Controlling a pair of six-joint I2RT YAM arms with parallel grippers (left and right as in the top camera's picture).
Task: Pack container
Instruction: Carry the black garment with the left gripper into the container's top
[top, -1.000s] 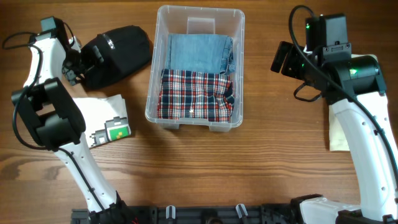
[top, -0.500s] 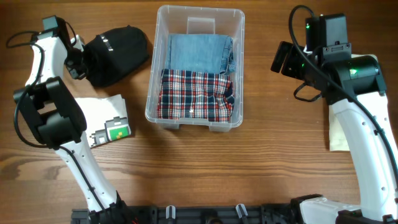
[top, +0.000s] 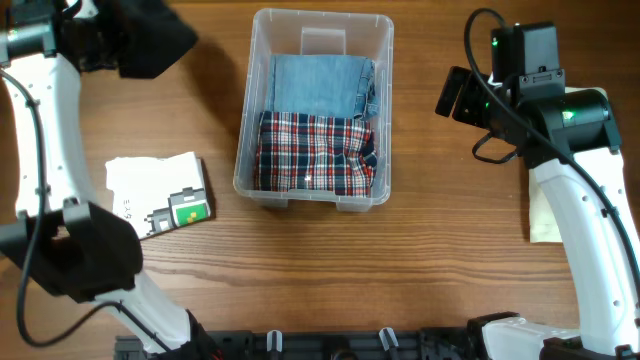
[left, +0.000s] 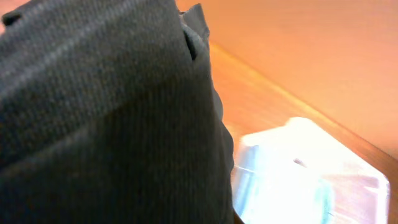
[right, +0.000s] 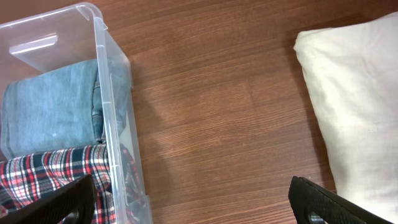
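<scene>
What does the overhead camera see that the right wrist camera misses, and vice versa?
Only the overhead view shows the black garment at the picture's top left and the white folded garment with a green print on the table. Only the right wrist view shows the tips of the right end effector, wide apart with nothing between, and most of the cream cloth; overhead, only a sliver shows. Both show the container with the denim garment and the plaid garment inside, on the wooden table.

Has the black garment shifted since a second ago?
Yes. The black garment has gone up-left in the overhead view, farther from the container.
</scene>
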